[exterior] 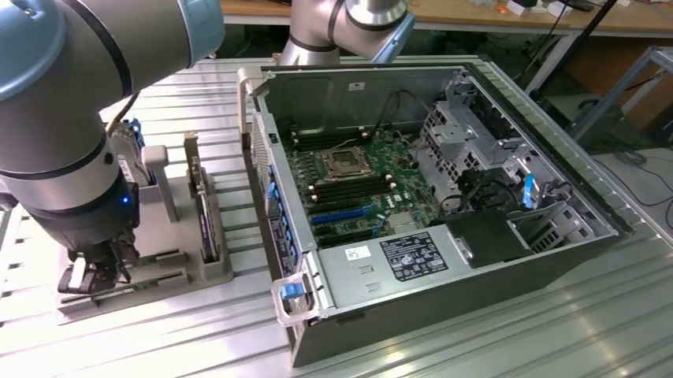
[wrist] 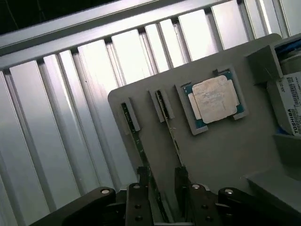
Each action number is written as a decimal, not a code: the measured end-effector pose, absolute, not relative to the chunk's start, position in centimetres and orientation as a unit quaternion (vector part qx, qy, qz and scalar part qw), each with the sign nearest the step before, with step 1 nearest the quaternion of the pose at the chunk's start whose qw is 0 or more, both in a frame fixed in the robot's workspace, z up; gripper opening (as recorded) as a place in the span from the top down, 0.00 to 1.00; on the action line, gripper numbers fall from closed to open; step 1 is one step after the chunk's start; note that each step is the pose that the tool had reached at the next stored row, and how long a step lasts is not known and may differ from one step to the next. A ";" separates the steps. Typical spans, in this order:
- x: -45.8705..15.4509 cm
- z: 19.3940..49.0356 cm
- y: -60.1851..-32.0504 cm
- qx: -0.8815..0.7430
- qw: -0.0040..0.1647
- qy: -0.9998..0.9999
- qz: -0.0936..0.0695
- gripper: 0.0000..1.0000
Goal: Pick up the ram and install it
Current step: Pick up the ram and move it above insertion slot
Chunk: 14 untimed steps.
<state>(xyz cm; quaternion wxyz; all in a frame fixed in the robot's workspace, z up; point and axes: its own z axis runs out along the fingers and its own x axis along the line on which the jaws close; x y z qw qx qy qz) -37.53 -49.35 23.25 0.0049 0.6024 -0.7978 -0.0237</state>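
Hovering over the ram with the gripper: staying above its near end, holding the fingers parted, leaving a gap on either side, clamping nothing yet. Finding the ram on a grey holder, two slots away from the processor chip, with a second stick sitting between it and the chip.

Risking, by my reading, a clash with that second stick: having one finger almost over its end, and possibly nudging or trapping it on closing. Risking also a skewed grip: squeezing off-centre and tipping the thin board sideways in its slot, or pinching just one end and letting the far end swing or drag on lifting. Risking slippage too, pressing on so narrow an edge.

Standing on its long edge, upright, not lying flat. Running its long axis level along the holder, parallel to the second stick, passing beside the chip rather than aiming at it; pointing one end into the gripper and the other toward the holder edge nearest the chip.
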 end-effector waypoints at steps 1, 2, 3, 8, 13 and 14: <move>-37.5 22.8 -49.3 0.625 0.006 -0.780 -0.023 0.64; -37.5 22.7 -49.3 0.636 0.006 -0.771 -0.023 0.64; -37.4 22.7 -49.3 0.643 0.006 -0.766 -0.023 0.64; -37.4 22.0 -49.7 0.673 0.007 -0.739 -0.023 0.64; -37.4 21.4 -49.7 0.728 0.009 -0.685 -0.022 0.64; -37.4 21.4 -49.7 0.729 0.009 -0.684 -0.022 0.64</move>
